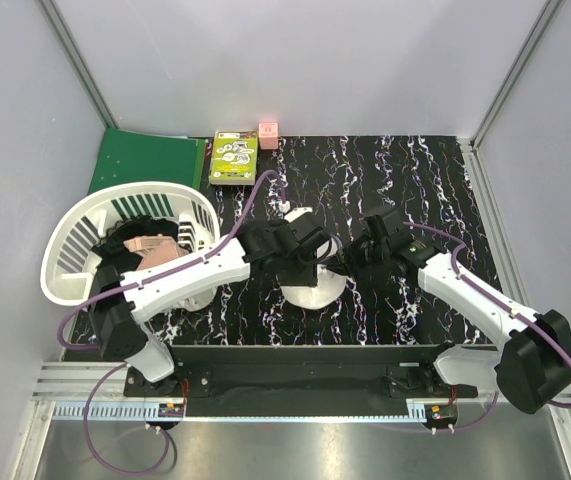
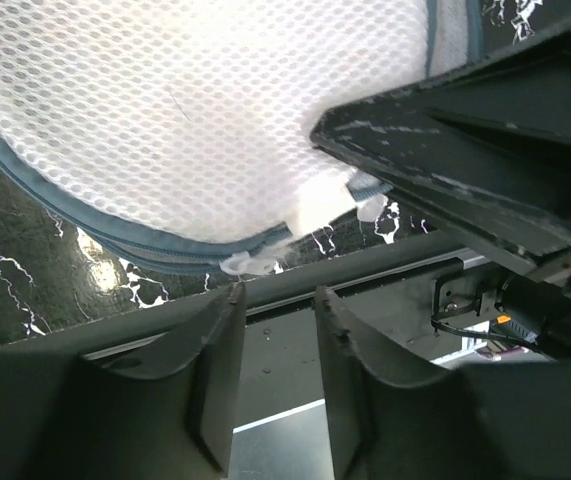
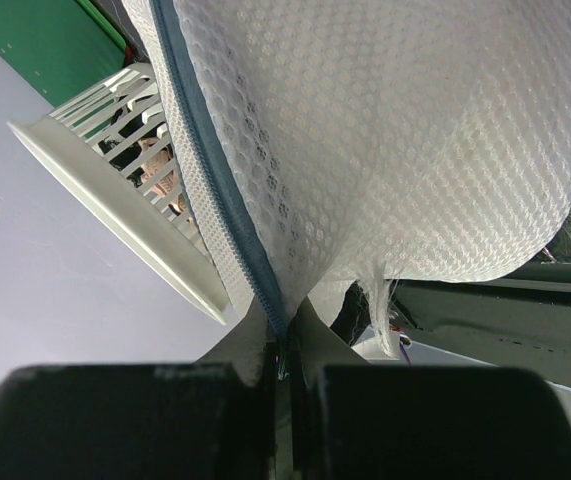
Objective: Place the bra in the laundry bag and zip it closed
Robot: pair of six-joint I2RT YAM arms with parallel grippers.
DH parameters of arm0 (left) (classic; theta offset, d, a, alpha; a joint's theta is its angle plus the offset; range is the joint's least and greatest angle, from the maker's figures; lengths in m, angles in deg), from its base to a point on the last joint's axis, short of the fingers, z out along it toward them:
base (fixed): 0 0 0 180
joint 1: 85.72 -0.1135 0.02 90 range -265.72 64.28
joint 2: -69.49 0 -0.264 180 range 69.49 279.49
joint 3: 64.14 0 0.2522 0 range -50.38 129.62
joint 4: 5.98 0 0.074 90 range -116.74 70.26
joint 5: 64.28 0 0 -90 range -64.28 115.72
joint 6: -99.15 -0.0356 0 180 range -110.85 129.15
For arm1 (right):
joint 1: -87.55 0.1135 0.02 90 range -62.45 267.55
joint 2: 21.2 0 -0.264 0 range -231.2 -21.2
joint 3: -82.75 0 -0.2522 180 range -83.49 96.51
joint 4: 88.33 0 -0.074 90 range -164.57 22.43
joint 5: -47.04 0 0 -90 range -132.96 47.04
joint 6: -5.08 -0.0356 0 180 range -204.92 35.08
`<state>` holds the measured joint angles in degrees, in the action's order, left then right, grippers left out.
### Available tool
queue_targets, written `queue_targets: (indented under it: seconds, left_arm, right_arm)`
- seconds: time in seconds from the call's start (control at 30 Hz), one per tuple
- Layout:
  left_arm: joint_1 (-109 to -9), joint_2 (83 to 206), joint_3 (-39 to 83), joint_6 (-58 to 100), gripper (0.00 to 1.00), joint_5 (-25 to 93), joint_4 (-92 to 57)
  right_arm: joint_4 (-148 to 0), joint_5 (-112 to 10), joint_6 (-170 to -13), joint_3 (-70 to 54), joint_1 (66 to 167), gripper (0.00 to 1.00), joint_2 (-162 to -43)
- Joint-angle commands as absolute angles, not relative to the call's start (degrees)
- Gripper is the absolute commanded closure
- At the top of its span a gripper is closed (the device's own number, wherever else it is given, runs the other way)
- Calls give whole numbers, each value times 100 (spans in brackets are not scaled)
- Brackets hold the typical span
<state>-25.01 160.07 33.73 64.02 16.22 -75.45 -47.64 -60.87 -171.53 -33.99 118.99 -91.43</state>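
Observation:
The laundry bag, a white mesh dome with a blue-grey zipper rim, lies at the table's middle between my two grippers. My right gripper is shut on the bag's zipper rim and holds that edge up. In the top view the right gripper sits at the bag's right side. My left gripper is open with nothing between its fingers. Its tips sit just below the rim, next to a small white tab. From above, the left gripper covers the bag's centre. The bra is not visible.
A white slatted basket stands at the left, holding a pale pink garment and dark cloth. A green folder, a green box and a small pink cube lie at the back. The basket is to the left of the raised bag.

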Motion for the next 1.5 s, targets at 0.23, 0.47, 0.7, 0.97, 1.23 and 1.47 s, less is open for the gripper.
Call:
queue_targets:
  seconds: [0.23, 0.47, 0.7, 0.97, 1.23, 1.47]
  left_arm:
    - [-2762, 16221, 3540, 6241, 78, 1455, -7529]
    - [-2859, 16142, 3575, 6092, 55, 1525, -7503]
    - [-2929, 16124, 3531, 6065, 70, 1499, -7485]
    - [-2999, 15905, 3549, 6082, 49, 1719, -7380]
    - [-3052, 15931, 3496, 6127, 57, 2027, -7177]
    - [-3061, 15861, 3276, 6144, 78, 2106, -7177]
  right_arm:
    - [-4742, -6001, -17193, -3401, 11876, 100, -8905]
    - [-4733, -6054, -17167, -3410, 11875, 100, -8914]
    - [-4733, -6080, -17149, -3366, 11875, 100, -8922]
    - [-4733, -6097, -17070, -3409, 11875, 100, -8914]
    - [-4724, -6106, -17062, -3392, 11875, 100, -8905]
    - [-4742, -6080, -17105, -3436, 11867, 100, -8878]
